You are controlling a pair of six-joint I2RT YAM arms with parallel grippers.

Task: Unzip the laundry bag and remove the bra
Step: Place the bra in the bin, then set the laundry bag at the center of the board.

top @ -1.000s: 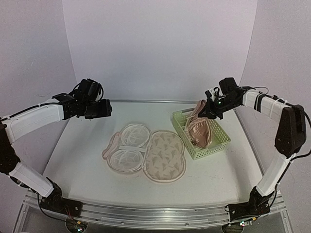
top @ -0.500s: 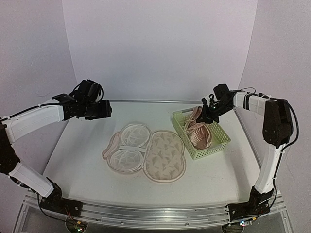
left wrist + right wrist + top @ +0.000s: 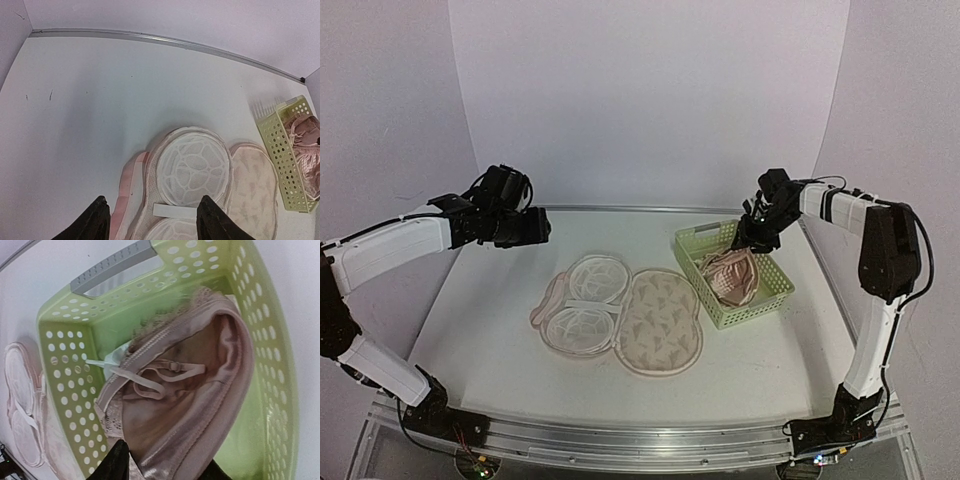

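In the top view I see the laundry bag (image 3: 658, 322) lying opened flat at centre frame on the counter (image 3: 480, 320). The bra (image 3: 732, 275) sits in the green basket (image 3: 763, 298) at right. Only the left wrist view confirms the left end effector (image 3: 153, 201) is spread. The right wrist view shows the right end effector (image 3: 165, 467) with its fingers apart at the bottom edge and bra fabric between them. I cannot tell whether they touch it.

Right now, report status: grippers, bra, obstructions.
Left gripper open, hovering clear of the laundry bag. Right gripper open over the bra. Bra lies in the green lattice basket; laundry bag unzipped, spread flat. Nothing blocking.
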